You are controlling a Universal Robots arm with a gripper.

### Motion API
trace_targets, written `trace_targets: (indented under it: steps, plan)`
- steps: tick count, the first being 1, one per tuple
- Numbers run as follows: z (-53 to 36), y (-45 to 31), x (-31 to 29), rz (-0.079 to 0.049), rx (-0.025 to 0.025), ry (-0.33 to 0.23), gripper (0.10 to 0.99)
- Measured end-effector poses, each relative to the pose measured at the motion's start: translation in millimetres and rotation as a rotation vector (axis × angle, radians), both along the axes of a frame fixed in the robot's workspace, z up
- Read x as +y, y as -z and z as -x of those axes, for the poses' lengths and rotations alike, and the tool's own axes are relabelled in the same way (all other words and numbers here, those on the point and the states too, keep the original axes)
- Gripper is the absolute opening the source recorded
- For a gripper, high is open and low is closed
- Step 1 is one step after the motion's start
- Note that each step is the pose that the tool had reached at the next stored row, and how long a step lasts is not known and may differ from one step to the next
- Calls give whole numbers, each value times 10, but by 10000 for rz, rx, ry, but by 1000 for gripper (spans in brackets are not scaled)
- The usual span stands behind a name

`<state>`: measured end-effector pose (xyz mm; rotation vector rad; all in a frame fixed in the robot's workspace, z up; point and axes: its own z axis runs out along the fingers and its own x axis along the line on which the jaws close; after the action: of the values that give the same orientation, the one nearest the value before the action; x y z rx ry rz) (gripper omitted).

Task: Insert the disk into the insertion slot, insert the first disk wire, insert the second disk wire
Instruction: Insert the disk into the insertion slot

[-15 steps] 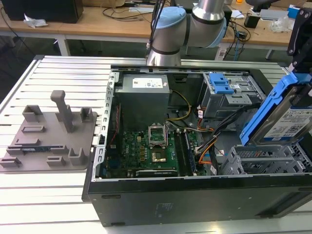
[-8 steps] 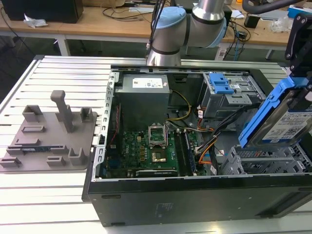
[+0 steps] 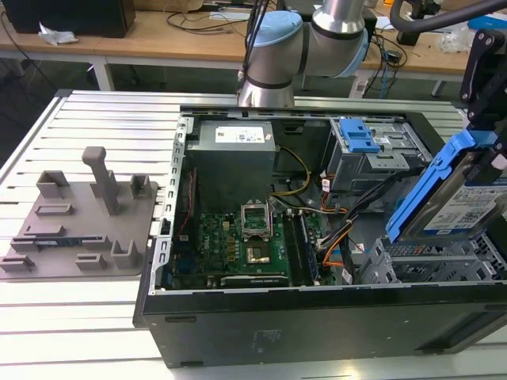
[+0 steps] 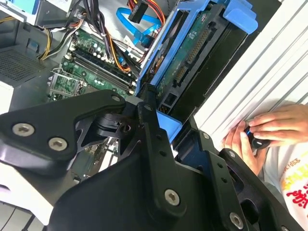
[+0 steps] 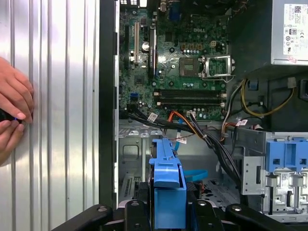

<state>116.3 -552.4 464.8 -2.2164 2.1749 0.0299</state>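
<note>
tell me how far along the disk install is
Nothing looks finished. In hand: the gripper is shut on the disk, tilted above the insertion slot, not in it. Left: seating the disk and plugging it in; its connector edge is bare, cables lie loose in the case.

Disk silver, blue-framed; insertion slot grey, perforated; motherboard green.
</note>
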Motion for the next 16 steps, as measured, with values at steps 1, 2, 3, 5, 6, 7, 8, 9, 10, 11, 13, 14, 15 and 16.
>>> trace_targets:
  steps: [1,2,3,5,6,7,8,9,10,11,13,14,15,16]
  plan:
    - [0,10,0,-1,0,1,365]
    - [0,20,0,0,0,3,365]
    - [0,26,0,0,0,4,365]
    - [0,42,-1,-1,1,17,365]
    - [0,50,-3,-1,0,30,365]
    - [0,55,-5,0,0,40,365]
    - [0,59,-6,1,1,47,365]
    - [0,65,-8,0,1,60,365]
    - [0,68,-10,0,1,68,365]
    - [0,76,-12,0,0,86,365]
    - [0,88,-16,0,0,109,365]
    - [0,92,-17,0,0,117,365]
    - [0,100,-19,0,0,134,365]
    - [0,103,-20,0,1,144,365]
